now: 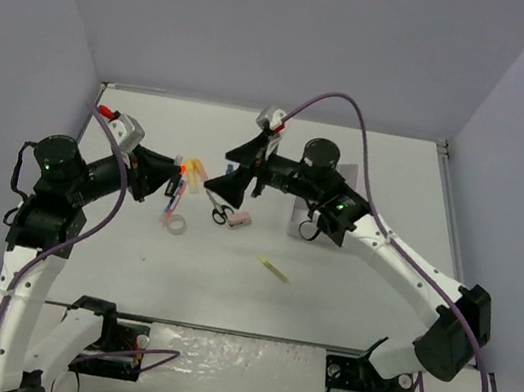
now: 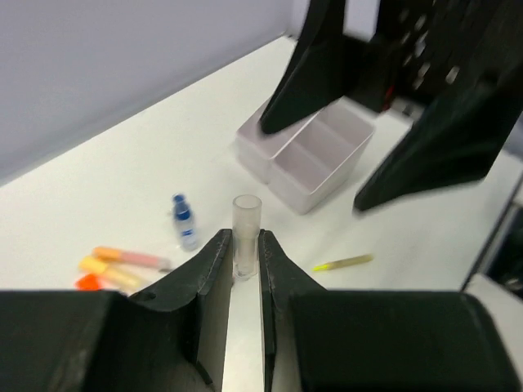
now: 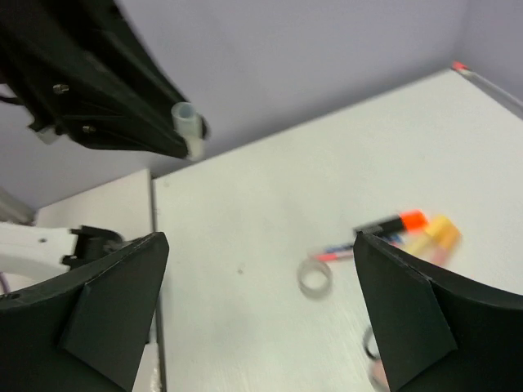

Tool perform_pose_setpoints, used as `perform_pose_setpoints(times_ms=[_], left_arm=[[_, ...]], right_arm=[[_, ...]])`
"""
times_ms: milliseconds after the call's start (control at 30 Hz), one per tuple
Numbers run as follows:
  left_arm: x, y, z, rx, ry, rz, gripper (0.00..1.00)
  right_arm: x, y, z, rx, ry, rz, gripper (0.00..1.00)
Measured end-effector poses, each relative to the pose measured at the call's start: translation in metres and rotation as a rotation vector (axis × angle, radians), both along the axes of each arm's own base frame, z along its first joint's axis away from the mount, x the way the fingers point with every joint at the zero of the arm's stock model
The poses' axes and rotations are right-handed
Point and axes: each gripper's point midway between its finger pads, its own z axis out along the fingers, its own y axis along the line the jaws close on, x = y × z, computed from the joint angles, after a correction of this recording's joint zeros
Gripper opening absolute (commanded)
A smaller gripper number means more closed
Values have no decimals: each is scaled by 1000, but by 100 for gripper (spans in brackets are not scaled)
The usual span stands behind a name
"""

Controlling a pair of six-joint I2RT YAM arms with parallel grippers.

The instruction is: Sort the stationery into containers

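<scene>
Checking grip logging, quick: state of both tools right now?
Left tool: closed on a small clear tube.
Right tool: open, nothing between its fingers.

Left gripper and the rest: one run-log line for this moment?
left gripper: shut on clear tube | right gripper: open, empty | highlighters, tape ring: loose on table

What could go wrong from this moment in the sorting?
The left gripper pinches the clear tube only by its lower end, so it may slip or tilt. The open right gripper hangs close in front, between it and the tray; moving toward the tray risks a collision.
</scene>
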Motion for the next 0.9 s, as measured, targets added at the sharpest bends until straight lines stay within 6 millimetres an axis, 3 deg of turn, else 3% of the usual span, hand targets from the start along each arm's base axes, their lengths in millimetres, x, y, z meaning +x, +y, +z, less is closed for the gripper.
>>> perform_pose_setpoints(times_ms=[133, 267, 433, 533, 567, 700, 833, 900], left_arm=[[-3, 24, -20, 259, -171, 54, 0], [-14, 43, -37, 462, -314, 85, 0], [-32, 54, -51, 544, -386, 118, 0], [-36, 56, -55, 546, -390, 125, 0], [-37, 56, -58, 548, -385, 128, 0], [-37, 57, -68, 536, -346, 133, 0], [-37, 56, -70, 502, -312, 141, 0], [-37, 55, -70, 480, -300, 145, 0]], right_arm=[[30, -60, -13, -107, 54, -244, 89], [44, -98, -56, -272, 162, -416, 81], [31, -115, -146, -525, 372, -478, 79], [8, -130, -192, -662, 481, -524, 79], [0, -133, -199, -691, 509, -535, 84], [-12, -133, -201, -668, 599, -606, 92], [-4, -151, -192, -491, 777, -824, 93], [-7, -158, -194, -403, 864, -925, 98]])
